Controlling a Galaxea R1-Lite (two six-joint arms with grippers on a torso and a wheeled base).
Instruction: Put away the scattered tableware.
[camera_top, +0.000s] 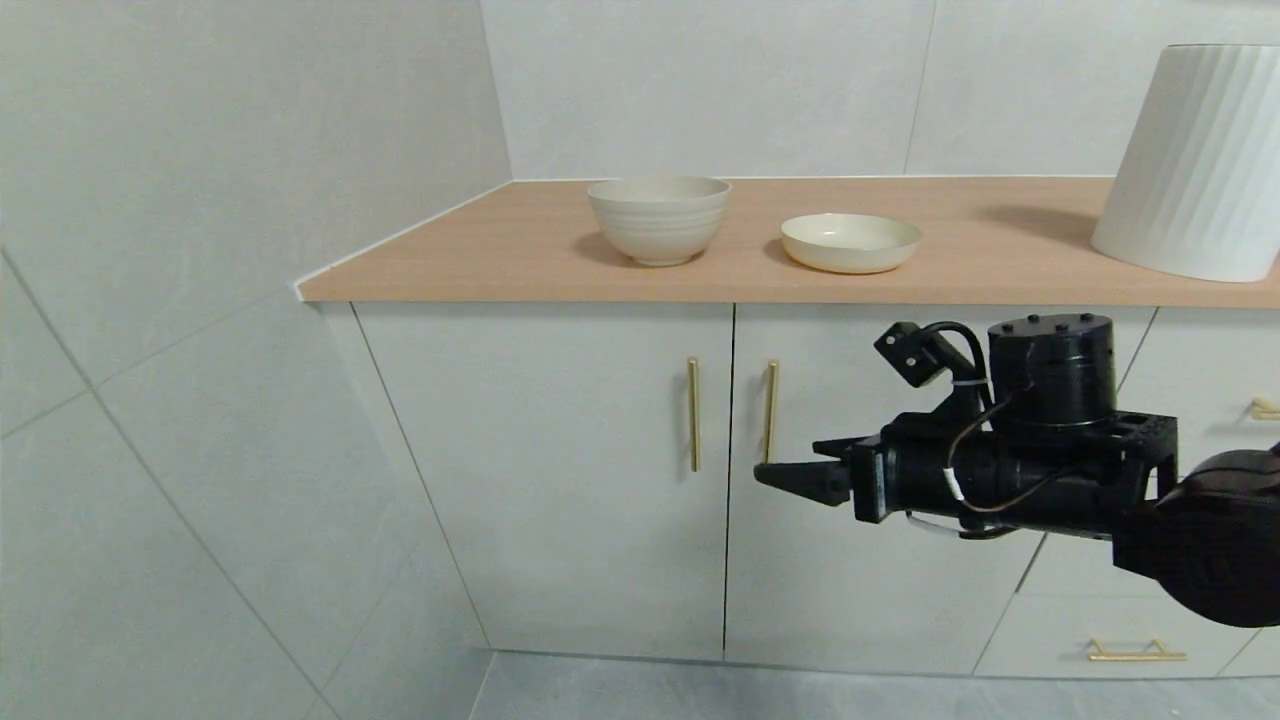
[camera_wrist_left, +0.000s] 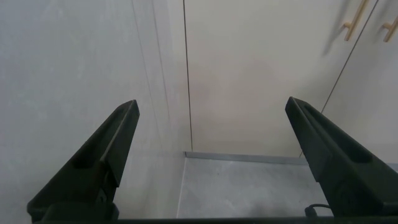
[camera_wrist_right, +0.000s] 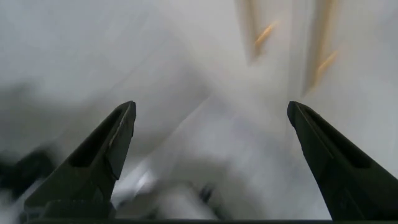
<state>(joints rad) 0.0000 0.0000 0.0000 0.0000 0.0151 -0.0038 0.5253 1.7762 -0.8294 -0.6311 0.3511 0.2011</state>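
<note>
Right gripper (camera_top: 778, 477): jaws wide apart, empty; level with the cabinet (camera_top: 560, 480) doors, near a handle (camera_top: 771, 411).
Left gripper (camera_wrist_left: 211, 111): jaws wide apart, empty.
Bowl (camera_top: 658, 220): upright on counter (camera_top: 480, 255).
Dish (camera_top: 850, 242): on counter, right of bowl, apart.

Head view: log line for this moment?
right gripper: open, empty, in front of cabinet doors, below counter | left gripper: open, empty | bowl, dish: on counter, apart | doors: shut

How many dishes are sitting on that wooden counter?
2. A deep ribbed bowl stands left on the counter; a shallow dish sits right of it, apart. Others may lie beyond view.
</note>
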